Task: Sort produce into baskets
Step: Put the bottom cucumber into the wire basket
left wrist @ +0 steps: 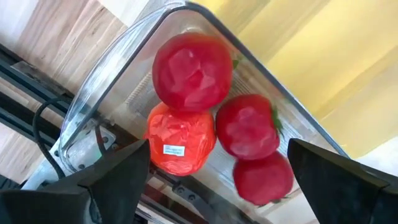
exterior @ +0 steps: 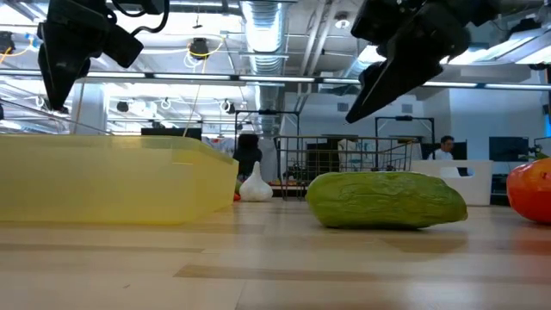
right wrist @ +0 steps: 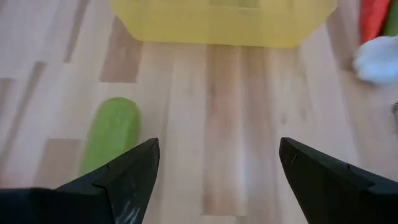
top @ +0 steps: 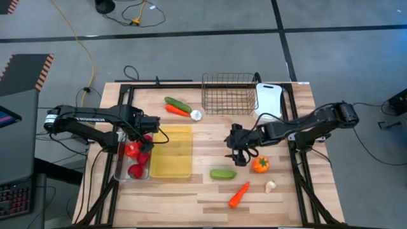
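Currently the right end effector (top: pixel 236 152) is held spread and empty above the green cucumber (top: pixel 223 173), which lies on the worktop (top: pixel 210 197) beside the yellow tray (top: pixel 172 151). Light, rigid, smooth plastic is judged; a grasp across its middle is advised. The left end effector (top: pixel 144 141) is spread over tomatoes (left wrist: pixel 193 70) in the clear bin (left wrist: pixel 112 93).

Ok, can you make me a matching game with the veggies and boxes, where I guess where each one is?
Things:
1. red tomatoes
2. green cucumber nearest the right pincer
3. yellow tray
4. wire basket

Places or states:
A. lying on the bare wood, just in front of the open right pincer
B. at the table's far edge, next to the white tray
C. inside the clear bin, under the open left pincer
D. nothing inside it, beside the clear bin

Pairs: 1-C, 2-A, 3-D, 4-B
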You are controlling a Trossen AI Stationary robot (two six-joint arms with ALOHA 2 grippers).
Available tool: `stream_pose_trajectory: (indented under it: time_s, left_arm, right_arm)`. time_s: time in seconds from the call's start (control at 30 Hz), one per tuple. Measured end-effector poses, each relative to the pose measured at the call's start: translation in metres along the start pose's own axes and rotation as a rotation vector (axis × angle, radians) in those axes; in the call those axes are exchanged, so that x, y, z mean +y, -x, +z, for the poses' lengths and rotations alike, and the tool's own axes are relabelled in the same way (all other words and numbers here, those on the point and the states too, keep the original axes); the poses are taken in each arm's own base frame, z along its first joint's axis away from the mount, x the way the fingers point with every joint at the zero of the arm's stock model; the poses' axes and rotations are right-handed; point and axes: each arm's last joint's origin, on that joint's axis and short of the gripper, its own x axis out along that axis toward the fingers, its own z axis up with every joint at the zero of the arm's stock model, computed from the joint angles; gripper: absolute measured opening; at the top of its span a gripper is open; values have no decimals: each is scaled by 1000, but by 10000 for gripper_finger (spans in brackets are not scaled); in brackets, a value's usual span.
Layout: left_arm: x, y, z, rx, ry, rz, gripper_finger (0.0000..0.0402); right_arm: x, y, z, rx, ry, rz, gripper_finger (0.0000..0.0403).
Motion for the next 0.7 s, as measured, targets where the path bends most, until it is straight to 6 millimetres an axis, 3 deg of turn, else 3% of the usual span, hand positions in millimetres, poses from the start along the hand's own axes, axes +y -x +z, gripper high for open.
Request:
stream_pose_trajectory:
  time_s: [0.27,0.53,0.7]
  left_arm:
    - [-4,0,4,-42,-4,-36,366]
    - [-5,0,6,-61,-1,-53,366]
    - [-6,0,7,-76,-4,-65,366]
  right_arm:
    - [30,-2,-5,19,-67,70,358]
    - [61,-39,-22,97,1,113,358]
    - [71,-57,-28,95,8,124,358]
